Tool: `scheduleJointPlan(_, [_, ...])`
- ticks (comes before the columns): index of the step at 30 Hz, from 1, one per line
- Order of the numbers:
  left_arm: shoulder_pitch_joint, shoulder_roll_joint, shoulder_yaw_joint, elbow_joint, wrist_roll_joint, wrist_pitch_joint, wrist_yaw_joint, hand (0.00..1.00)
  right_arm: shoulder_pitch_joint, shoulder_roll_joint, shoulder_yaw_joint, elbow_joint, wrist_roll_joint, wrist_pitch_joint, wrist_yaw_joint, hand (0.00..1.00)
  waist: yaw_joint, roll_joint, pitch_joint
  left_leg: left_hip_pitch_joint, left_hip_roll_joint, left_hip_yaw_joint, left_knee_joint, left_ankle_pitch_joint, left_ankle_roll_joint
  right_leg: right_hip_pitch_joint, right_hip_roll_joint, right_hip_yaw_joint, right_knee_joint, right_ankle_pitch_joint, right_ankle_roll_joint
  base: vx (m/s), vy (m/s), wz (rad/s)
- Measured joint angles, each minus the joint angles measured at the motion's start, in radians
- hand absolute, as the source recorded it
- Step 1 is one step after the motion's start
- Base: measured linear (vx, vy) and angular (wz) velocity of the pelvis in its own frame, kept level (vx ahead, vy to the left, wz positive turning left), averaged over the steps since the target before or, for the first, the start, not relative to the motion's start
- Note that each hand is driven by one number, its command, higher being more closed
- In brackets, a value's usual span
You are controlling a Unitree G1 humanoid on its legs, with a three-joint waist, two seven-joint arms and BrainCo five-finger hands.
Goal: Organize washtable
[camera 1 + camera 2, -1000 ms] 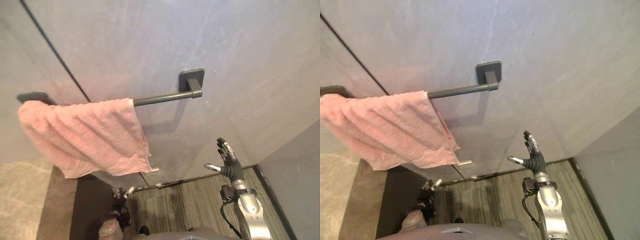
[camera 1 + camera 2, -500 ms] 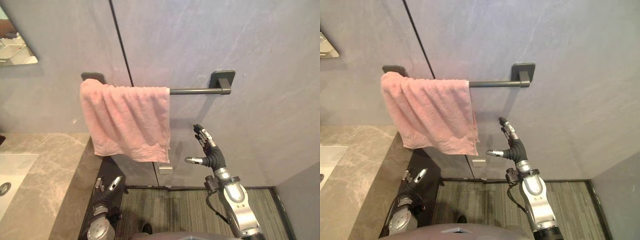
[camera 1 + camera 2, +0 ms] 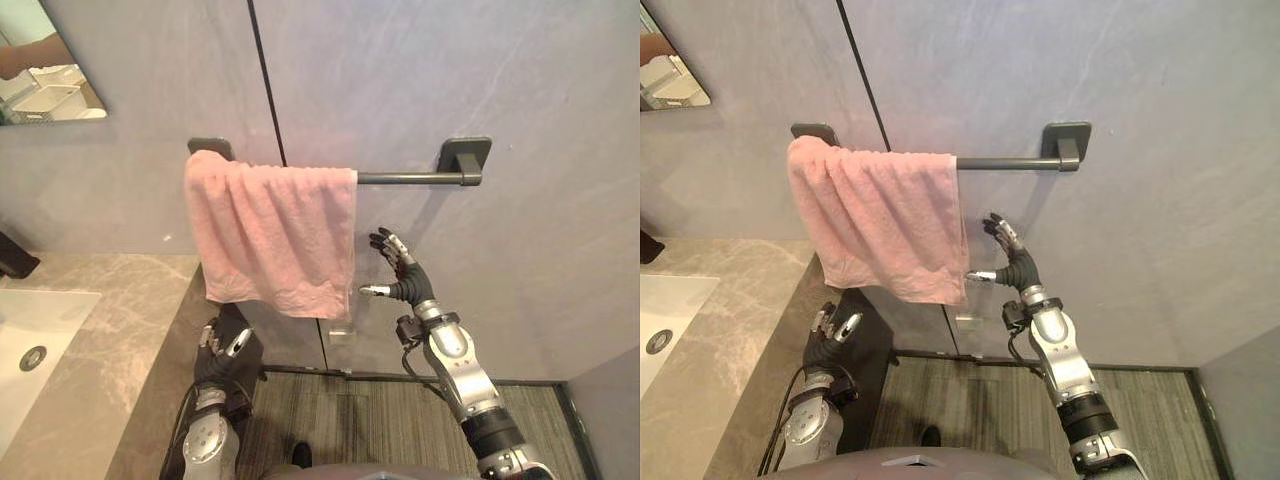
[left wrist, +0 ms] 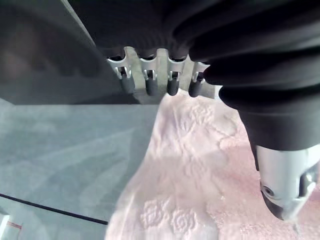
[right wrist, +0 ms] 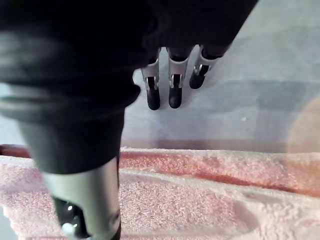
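Pink towel [image 3: 275, 235] is draped over the dark towel bar [image 3: 410, 179] on the grey wall [image 3: 520, 90], bunched toward the bar's left end. The right stretch of the bar is bare up to its bracket [image 3: 465, 157].

Right hand [image 3: 405, 283] is raised just right of the towel's lower corner. Its fingers [image 3: 390, 245] are released and spread, grasping nothing. The thumb tip points at the towel's side edge and sits just beside it; can't tell if it touches. In the right wrist view the fingers [image 5: 153, 95] point at the wall, with the towel's folds [image 5: 200, 195] running below them.

Left hand [image 3: 222, 345] is low, under the towel's hem and apart from it, beside the dark side panel [image 3: 180, 400] under the surface [image 3: 110, 330]. Its fingers [image 4: 149, 82] are relaxed and empty, with towel cloth [image 4: 200, 175] just past them.

The grey marble surface is to the left of the left fingers, with a white sink [image 3: 30, 330] set in it. A mirror [image 3: 40, 70] hangs on the wall above.
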Motion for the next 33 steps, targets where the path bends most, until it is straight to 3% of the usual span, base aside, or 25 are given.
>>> scheduleJointPlan(8, [-0.008, 0.011, -0.041, -0.03, -0.025, -0.001, -0.002, 0.0, -0.116, -0.001, 0.073, 0.095, 0.0, 0.022, -0.01, 0.0, 0.0, 0.002, 0.0, -0.02, 0.002, -0.016, -0.008, 0.013, -0.003, -0.017, 0.0, -0.016, 0.002, 0.001, 0.0, -0.01, -0.002, 0.06])
scheduleJointPlan(17, [-0.041, 0.024, -0.07, -0.074, -0.035, -0.002, 0.012, 0.0, -0.264, 0.047, 0.184, 0.181, 0.001, 0.043, 0.001, 0.0, 0.025, 0.008, 0.003, -0.048, 0.003, -0.021, -0.008, 0.017, -0.005, -0.029, 0.002, -0.024, -0.015, 0.013, 0.0, 0.01, 0.001, 0.02])
scheduleJointPlan(18, [-0.042, 0.025, -0.076, -0.074, -0.035, -0.003, 0.014, 0.0, -0.277, 0.049, 0.191, 0.182, 0.001, 0.045, 0.002, 1.0, 0.026, 0.009, 0.004, -0.052, 0.003, -0.022, -0.008, 0.018, -0.005, -0.03, 0.002, -0.025, -0.02, 0.017, 0.001, 0.0, 0.0, 0.0])
scheduleJointPlan(24, [-0.051, 0.026, -0.099, -0.074, -0.036, -0.003, 0.023, 0.0, -0.342, 0.059, 0.211, 0.191, 0.039, 0.059, -0.02, 1.0, 0.027, 0.032, 0.018, -0.069, 0.002, -0.028, -0.008, 0.026, 0.001, -0.029, 0.004, -0.032, -0.051, 0.038, 0.006, -0.01, 0.015, 0.03])
scheduleJointPlan(33, [-0.078, 0.032, -0.099, -0.074, -0.037, -0.003, 0.042, 0.0, -0.363, 0.076, 0.18, 0.224, 0.076, 0.06, -0.038, 1.0, 0.028, 0.036, 0.023, -0.084, 0.006, -0.017, -0.008, 0.03, 0.002, -0.047, 0.008, -0.021, -0.059, 0.051, 0.007, 0.0, 0.007, -0.03])
